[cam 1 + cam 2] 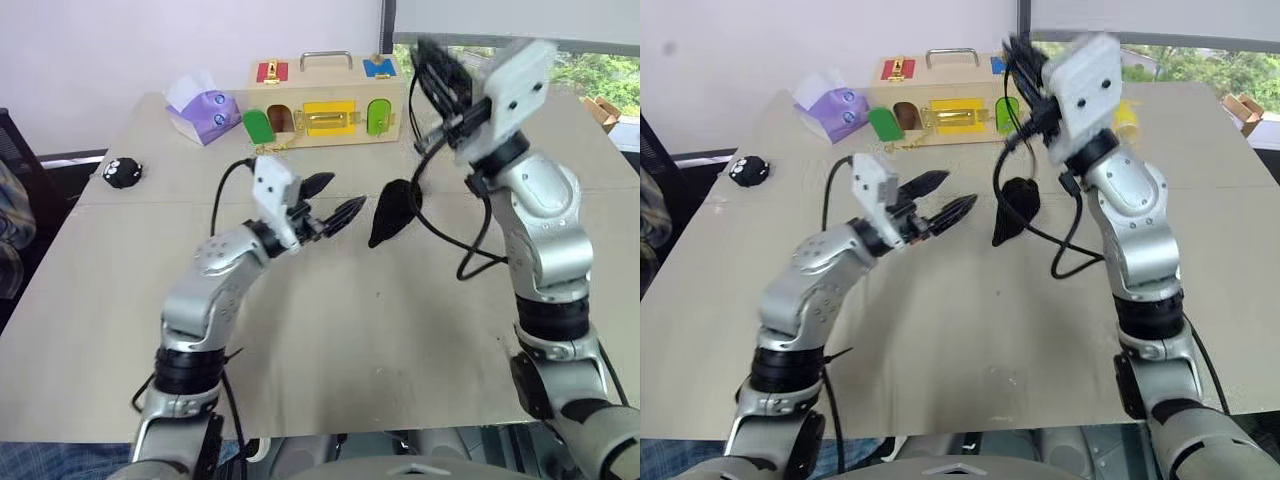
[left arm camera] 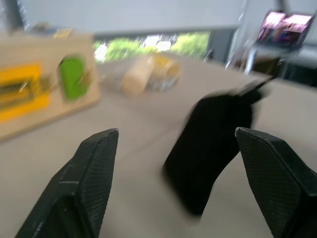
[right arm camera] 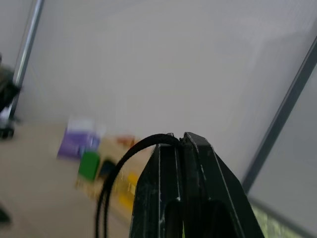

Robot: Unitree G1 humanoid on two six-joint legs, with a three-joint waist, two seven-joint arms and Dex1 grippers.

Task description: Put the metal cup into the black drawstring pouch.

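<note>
Black pouch point(image 1: 393, 212) hanging by its cord point(image 3: 115, 174) above table point(image 1: 330, 330) centre, long axis near vertical, tilted, lower end toward 7 o'clock. Right gripper point(image 3: 181, 140) raised at 1 o'clock, pinched on cord. Left gripper point(image 1: 328, 200) wide apart, just beside pouch at 9 o'clock, holding nothing.

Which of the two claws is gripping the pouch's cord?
The right claw, raised high, pinches the thin black cord with the black drawstring pouch dangling below; the left claw is open and holds nothing.
</note>
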